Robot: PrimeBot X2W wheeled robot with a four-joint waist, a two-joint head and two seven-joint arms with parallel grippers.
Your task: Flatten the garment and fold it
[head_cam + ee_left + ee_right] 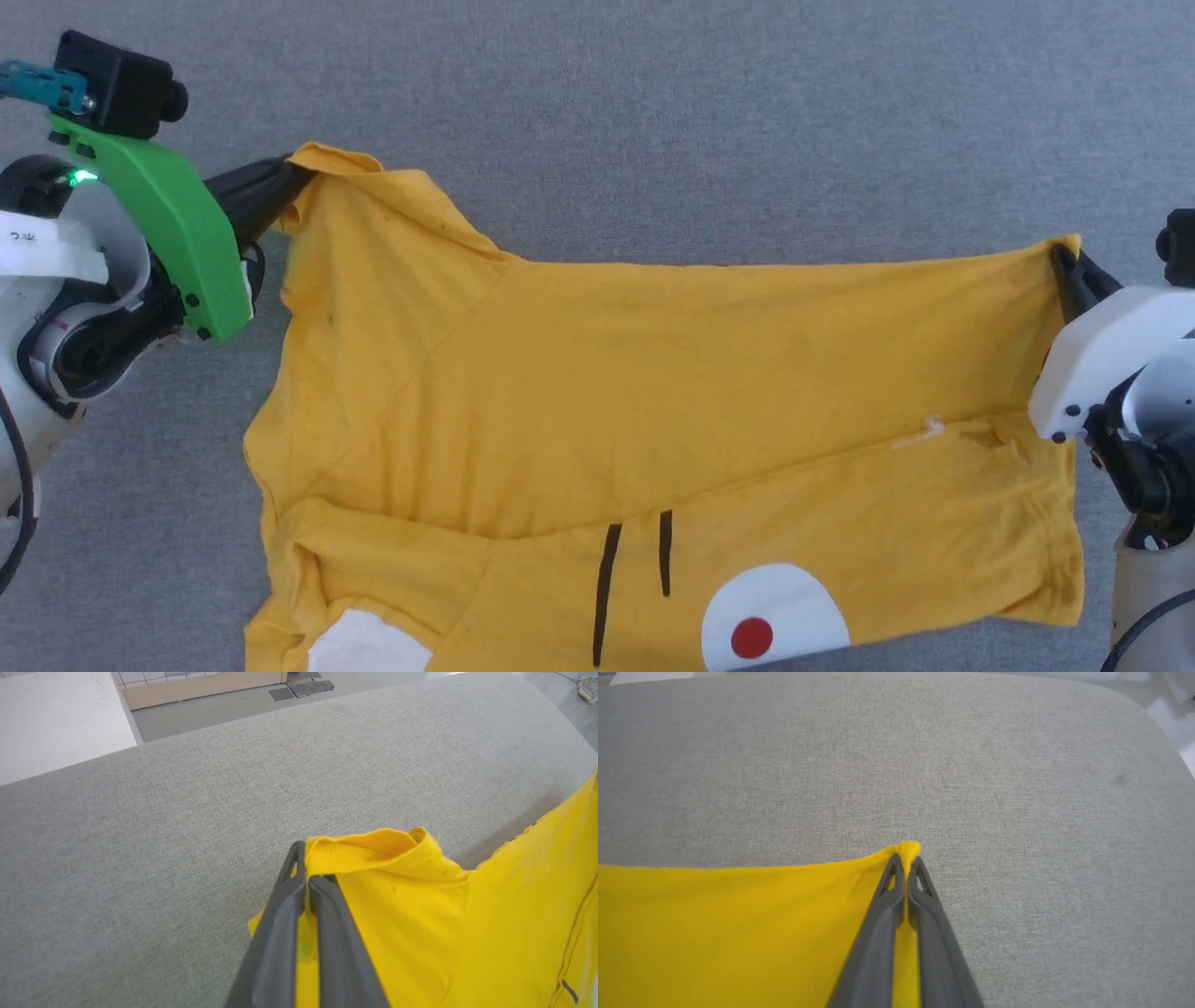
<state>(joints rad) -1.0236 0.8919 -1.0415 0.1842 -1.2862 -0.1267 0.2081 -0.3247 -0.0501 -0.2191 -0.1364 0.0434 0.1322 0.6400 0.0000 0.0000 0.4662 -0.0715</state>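
Observation:
The garment (653, 401) is a bright yellow T-shirt spread across a grey fabric table, its far half folded toward me over a print of white patches, a red dot and black lines. My left gripper (285, 177) is shut on the garment's far left corner, a hemmed edge (369, 847) bunched over its fingers (327, 933). My right gripper (1064, 257) is shut on the far right corner; a small yellow tip (908, 849) pokes out past the fingertips. The cloth (738, 933) stretches taut between both grips.
The grey fabric table (653, 112) extends far beyond the garment on the far side. In the left wrist view, a floor and a pale wooden baseboard (201, 686) lie past the table's far edge, with a white surface (56, 718) at the upper left.

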